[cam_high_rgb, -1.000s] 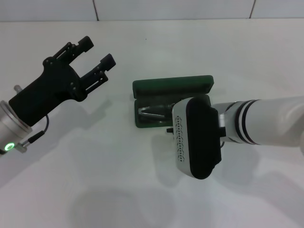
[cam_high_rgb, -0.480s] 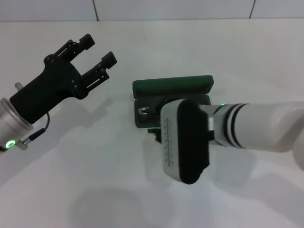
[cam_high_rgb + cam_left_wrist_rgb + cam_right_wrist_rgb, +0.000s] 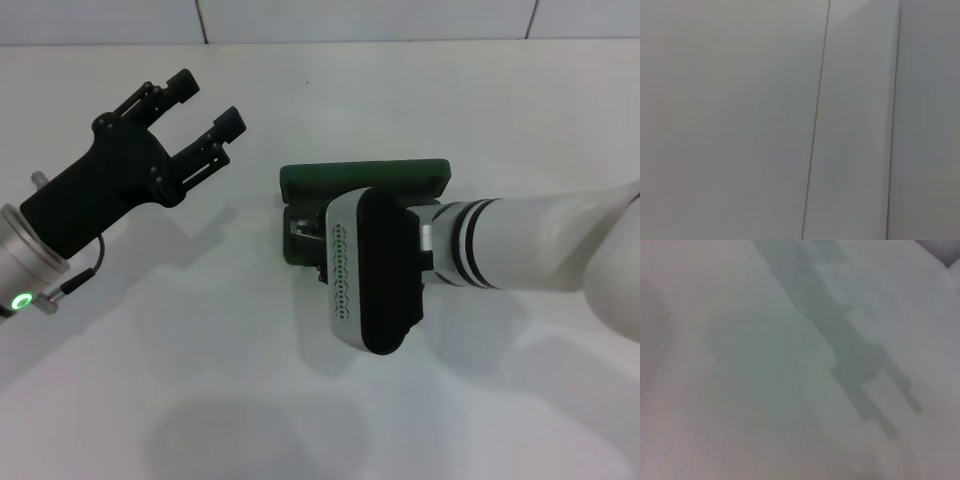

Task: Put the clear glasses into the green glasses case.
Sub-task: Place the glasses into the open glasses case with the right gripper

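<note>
1. The left gripper (image 3: pixel 200 112) hovered over the white table (image 3: pixel 200 380), its jaws spread and empty.
2. The green glasses case (image 3: pixel 362 180) lay open mid-table; the clear glasses (image 3: pixel 302 228) showed faintly inside.
3. The right gripper's wrist covered the case; its jaws could not be made out.

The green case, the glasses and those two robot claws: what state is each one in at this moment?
green glasses case: open, lid tipped back, flat on the table, front half hidden by the right arm.
clear glasses: inside the case, only one end showing.
left gripper: jaws open, empty, held in the air off to the case's left.
right gripper: low at the case's front edge, jaws hidden under the wrist.
</note>
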### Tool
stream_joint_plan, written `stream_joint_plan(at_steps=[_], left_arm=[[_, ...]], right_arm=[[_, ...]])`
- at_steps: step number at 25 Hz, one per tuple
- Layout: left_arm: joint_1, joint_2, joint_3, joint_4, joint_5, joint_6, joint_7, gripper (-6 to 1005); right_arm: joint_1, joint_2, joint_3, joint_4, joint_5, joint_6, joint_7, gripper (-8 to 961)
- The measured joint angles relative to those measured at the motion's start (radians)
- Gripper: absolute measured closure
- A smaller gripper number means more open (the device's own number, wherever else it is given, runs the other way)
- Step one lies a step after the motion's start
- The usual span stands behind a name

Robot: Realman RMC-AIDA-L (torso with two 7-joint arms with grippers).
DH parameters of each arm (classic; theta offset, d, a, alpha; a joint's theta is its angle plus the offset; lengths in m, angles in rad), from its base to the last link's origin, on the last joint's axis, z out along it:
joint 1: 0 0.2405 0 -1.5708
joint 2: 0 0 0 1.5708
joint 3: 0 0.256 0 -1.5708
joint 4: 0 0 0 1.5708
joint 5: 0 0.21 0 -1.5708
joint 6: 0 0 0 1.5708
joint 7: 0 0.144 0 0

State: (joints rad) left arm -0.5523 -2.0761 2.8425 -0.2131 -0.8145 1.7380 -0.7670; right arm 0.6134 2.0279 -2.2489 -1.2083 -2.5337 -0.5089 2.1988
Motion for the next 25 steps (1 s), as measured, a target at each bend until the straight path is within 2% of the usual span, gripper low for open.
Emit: stream_joint_plan(at_steps=[7,10,13,19,25], left_arm=[[-0.002,0.001,0.0,0.0,0.0,0.0,0.0,227],[-0.001,0.003,0.0,0.0,0.0,0.0,-0.001,227],[0.001,0.004,0.0,0.0,0.0,0.0,-0.002,227],[0.004,0.005,0.0,0.0,-0.002,0.0,0.0,227],[0.003,0.005,0.0,-0.001,-0.001,-0.001,0.0,226]], right_arm=[[-0.013,0.0,0.029,0.0,-0.012,0.0,0.011,641],[-0.036,-0.003,0.038,-0.044,-0.012,-0.027,0.005,641],[-0.075,-0.009,0.068,-0.129,-0.012,-0.125,-0.018,641],[-0.155,-0.006,0.173,-0.26,-0.009,-0.342,-0.081,642],[-0.16,-0.003,0.207,-0.253,-0.031,-0.386,-0.076,642]])
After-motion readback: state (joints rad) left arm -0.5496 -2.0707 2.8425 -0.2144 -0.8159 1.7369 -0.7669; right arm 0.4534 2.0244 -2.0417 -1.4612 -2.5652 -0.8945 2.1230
